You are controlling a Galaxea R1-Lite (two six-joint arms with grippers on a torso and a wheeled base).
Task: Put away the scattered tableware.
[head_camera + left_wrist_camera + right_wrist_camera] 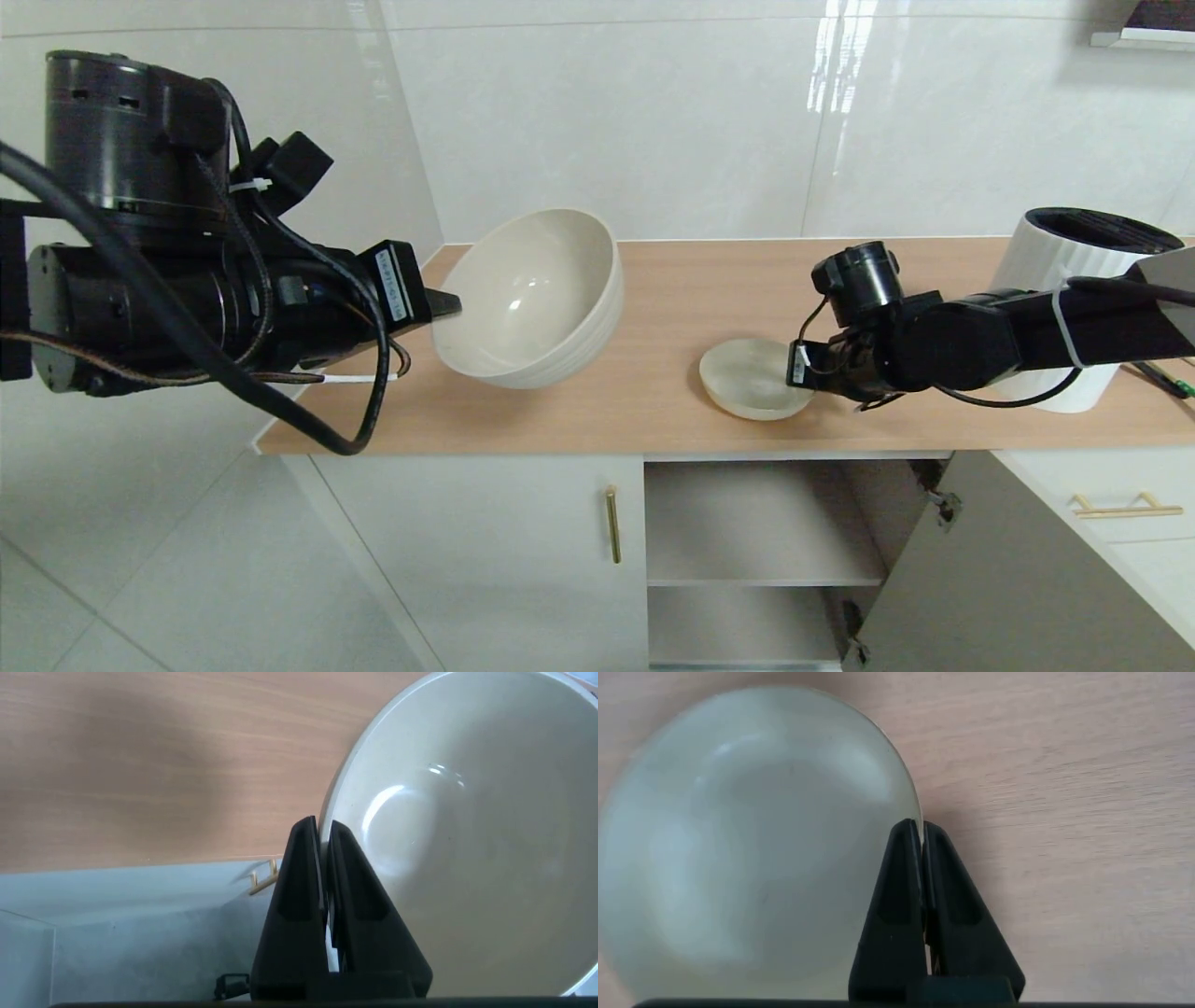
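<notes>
Head view: the left gripper (446,303), at the middle left of the frame, is pinched tight on the rim of the big bowl (532,294). The bowl is tipped up on its side over the counter (672,308). I cannot tell if it touches the wood. At the middle right, the right gripper (810,373) pinches the edge of the small dish (752,376), which lies flat on the counter. I think this is the picking-up step. Next, both pieces should go down to the open cupboard (747,523) at the bottom middle, slowly, so that nothing slips.

Left wrist view: the two fingers are squeezed together with the bowl's rim between them.

Right wrist view: the fingers are clamped on the dish's thin edge, and the dish rests on the wood.
</notes>
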